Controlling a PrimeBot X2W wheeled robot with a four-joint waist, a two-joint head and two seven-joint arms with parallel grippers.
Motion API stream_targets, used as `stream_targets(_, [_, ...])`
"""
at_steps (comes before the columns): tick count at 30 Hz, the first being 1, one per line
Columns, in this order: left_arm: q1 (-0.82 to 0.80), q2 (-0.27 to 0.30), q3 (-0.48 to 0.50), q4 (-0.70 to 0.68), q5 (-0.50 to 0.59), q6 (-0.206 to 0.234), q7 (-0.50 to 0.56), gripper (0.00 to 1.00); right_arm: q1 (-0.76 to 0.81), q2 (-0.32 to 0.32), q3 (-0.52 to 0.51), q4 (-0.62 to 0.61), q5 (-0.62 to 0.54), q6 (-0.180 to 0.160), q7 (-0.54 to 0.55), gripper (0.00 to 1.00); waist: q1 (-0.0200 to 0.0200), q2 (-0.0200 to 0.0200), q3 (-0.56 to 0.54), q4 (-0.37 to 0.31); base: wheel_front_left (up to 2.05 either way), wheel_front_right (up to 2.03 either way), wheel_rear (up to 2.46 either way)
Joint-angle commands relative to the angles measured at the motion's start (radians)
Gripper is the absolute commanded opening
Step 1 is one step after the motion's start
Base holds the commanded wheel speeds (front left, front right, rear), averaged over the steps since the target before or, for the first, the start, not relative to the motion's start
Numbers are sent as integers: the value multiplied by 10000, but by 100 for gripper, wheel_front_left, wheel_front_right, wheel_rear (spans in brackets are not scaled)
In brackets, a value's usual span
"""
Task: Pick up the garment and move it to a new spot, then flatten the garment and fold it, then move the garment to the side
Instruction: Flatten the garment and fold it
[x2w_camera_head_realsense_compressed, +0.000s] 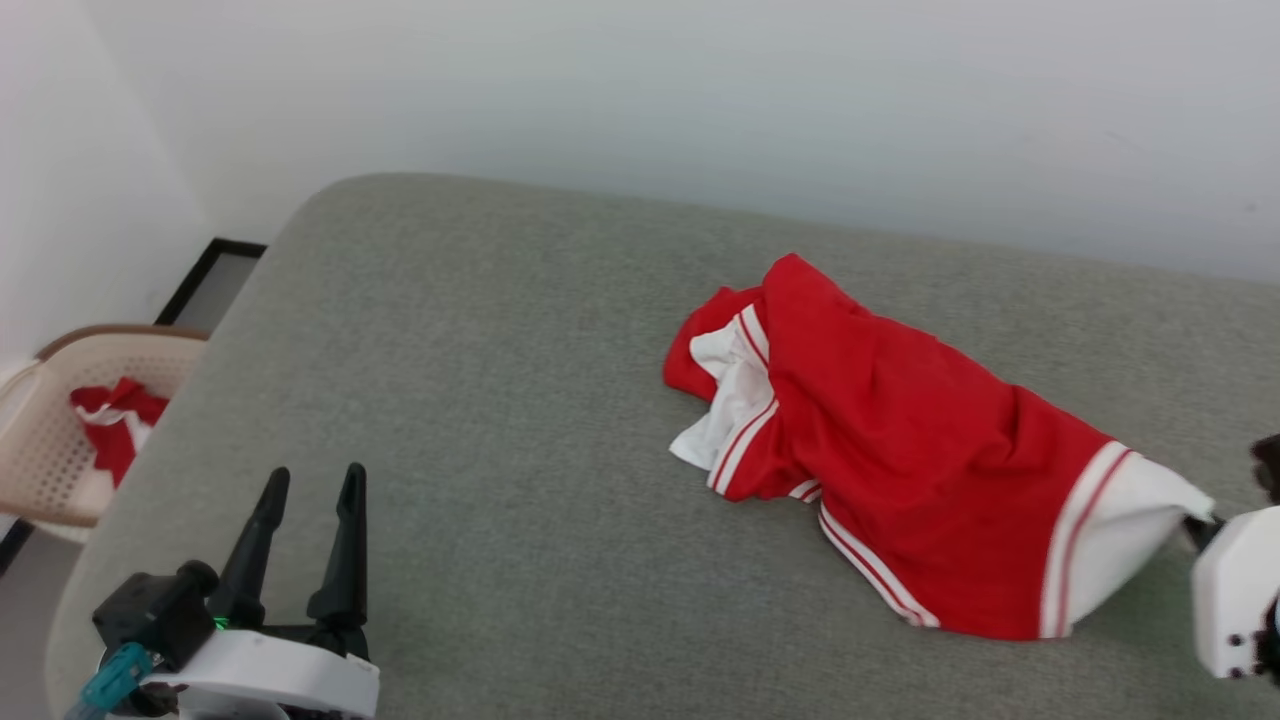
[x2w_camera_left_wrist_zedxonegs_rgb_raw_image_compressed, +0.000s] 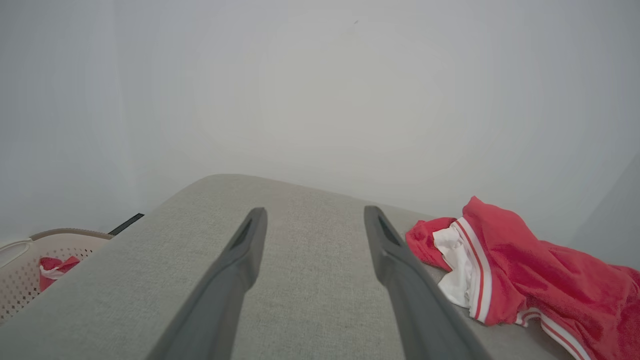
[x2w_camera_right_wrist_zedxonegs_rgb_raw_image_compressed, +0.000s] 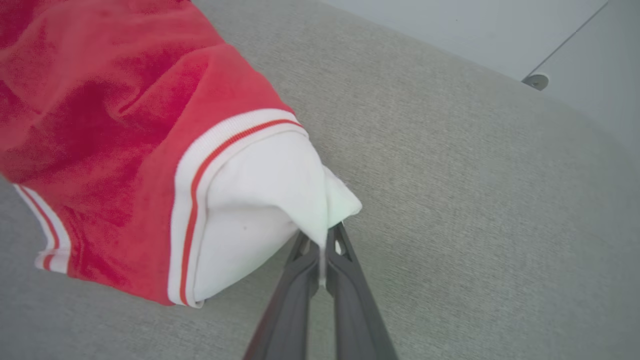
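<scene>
Tip of garment (x2w_camera_right_wrist_zedxonegs_rgb_raw_image_compressed: 125, 125) in right claw (x2w_camera_right_wrist_zedxonegs_rgb_raw_image_compressed: 322, 239)

Crumpled red garment (x2w_camera_head_realsense_compressed: 900, 440) lies on the grey surface, white sleeve stretched rightward.

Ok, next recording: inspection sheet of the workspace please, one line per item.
Surface: grey fabric surface, rounded corner.
Job's things: garment crumpled on the right part, one white sleeve pulled to a point.
Clutter: nothing seen.
Grippers: left gripper open, holding nothing, over the near left corner; right gripper shut on the sleeve's tip.
Cables: short teal lead at the left wrist.
Surroundings: pale wall behind; perforated basket left of the surface, holding a red-and-white cloth; dark frame low by the wall.
</scene>
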Motion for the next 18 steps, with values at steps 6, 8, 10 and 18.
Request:
stream_targets(6, [-92, -29, -67, 27, 92, -112, -2, 100, -347, -847, -445, 875, 12, -10, -479, 0, 0, 0, -24, -330, 0, 0, 0])
stream_targets(8, [-125, -48, -101, 32, 103, -114, -2, 100, -502, -1077, -465, 1280, 57, -10, -740, 0, 0, 0, 28, -335, 0, 0, 0])
stream_targets(10, [-157, -62, -129, 32, 119, -129, -2, 100, -639, -1290, -464, 1693, -21, -10, -975, 0, 0, 0, 87, -326, 0, 0, 0])
stream_targets(18, [-428, -32, -281, 164, 105, -230, -2, 100, -1405, -1436, -548, 3877, -175, -10, -1770, 0, 0, 0, 379, -159, 0, 0, 0])
